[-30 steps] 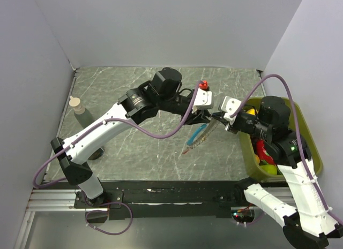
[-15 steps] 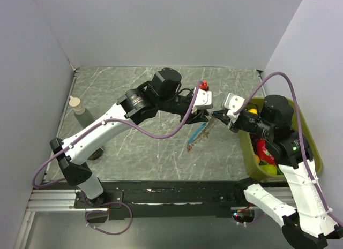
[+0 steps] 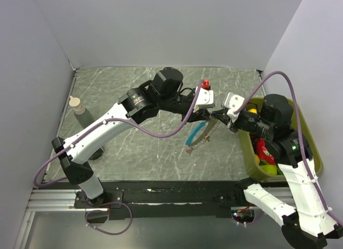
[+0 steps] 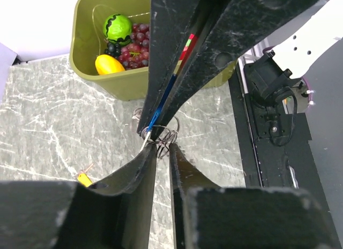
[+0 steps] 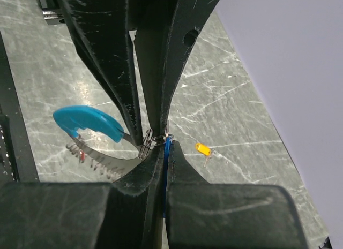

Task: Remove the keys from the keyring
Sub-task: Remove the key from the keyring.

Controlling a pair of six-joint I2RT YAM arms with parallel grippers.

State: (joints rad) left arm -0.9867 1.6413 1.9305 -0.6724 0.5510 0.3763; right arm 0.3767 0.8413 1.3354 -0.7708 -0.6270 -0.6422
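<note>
1. Above the veined grey table [image 3: 134, 147], right of centre and clear of its surface: left gripper [image 4: 162, 148] and right gripper [image 5: 166, 146], tip to tip.
2. Left gripper: fingers [image 4: 134, 174] nearly together with a thin gap between them, tips right at the keyring [image 4: 165, 135]. Cannot tell whether clamped on it.
3. Right gripper: fingers [image 5: 134, 179] pressed together, pinching a thin blue key [image 5: 166, 158] along the seam.
4. Keyring: small coil of silvery wire, held in the air between the two sets of tips.
5. Hanging from the ring, down toward the near left: light-blue key [image 5: 88, 119], curved, with a serrated grey blade [image 5: 104, 162] just beneath.
6. Flat on the table, apart from the ring: orange key [image 5: 202, 149].
7. At the right edge of the table: olive bin [image 3: 308, 126] holding grapes and round fruit.
</note>
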